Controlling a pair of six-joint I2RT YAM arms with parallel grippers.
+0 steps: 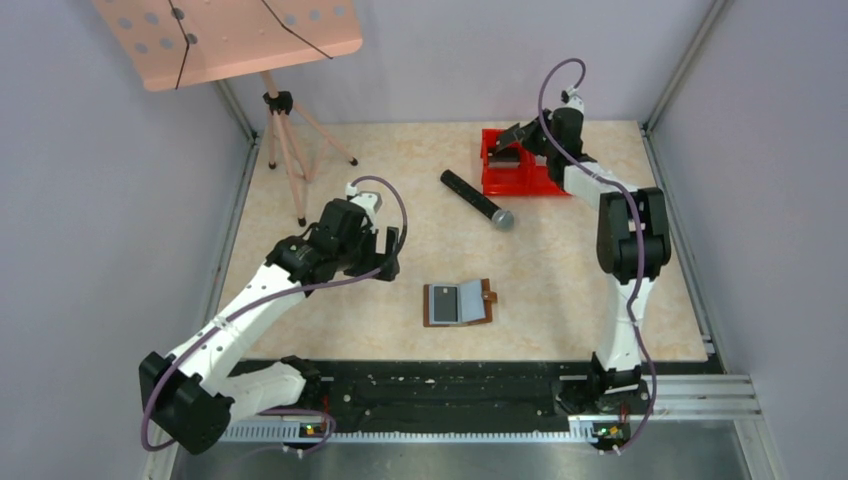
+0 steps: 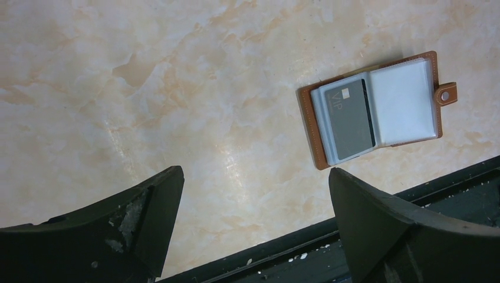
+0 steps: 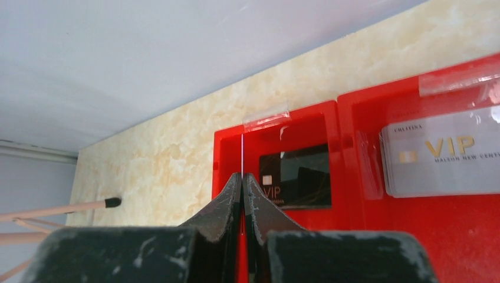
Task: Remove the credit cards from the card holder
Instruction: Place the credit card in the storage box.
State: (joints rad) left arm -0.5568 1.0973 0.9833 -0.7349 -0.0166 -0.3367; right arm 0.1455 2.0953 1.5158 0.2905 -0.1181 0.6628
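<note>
- The card holder [image 1: 458,303] lies open and flat on the table [image 1: 560,260], near the front edge and roughly between the two arm bases.
- Its brown tab [image 2: 446,94] sticks out from the right edge in the top view.
- In the left wrist view, a grey card [image 2: 349,121] marked VIP sits in the holder's left pocket. The right pocket [image 2: 404,100] shows only pale grey-blue.
- The left gripper [image 1: 385,250] hangs over bare table to the left of the holder, apart from it. Its fingers [image 2: 159,218] are spread wide with nothing between them.
- The right gripper [image 1: 508,138] is far back on the table, over the red bins [image 1: 530,180].
- Its tips [image 3: 242,175] are pressed tight together, and a thin pale edge [image 3: 242,153] stands straight up from the seam between them. It looks like a card seen edge-on, but it is too thin to be certain.
- In the right wrist view, a black card [image 3: 298,175] lies in the left compartment and a silver card [image 3: 442,150] in the right one, both marked VIP.
- The right gripper is held above the left compartment.
- A black microphone [image 1: 478,198] lies aslant on the table just left of the bins, well behind the holder.
- A pink stand [image 1: 285,140] on a tripod occupies the far left corner.
</note>
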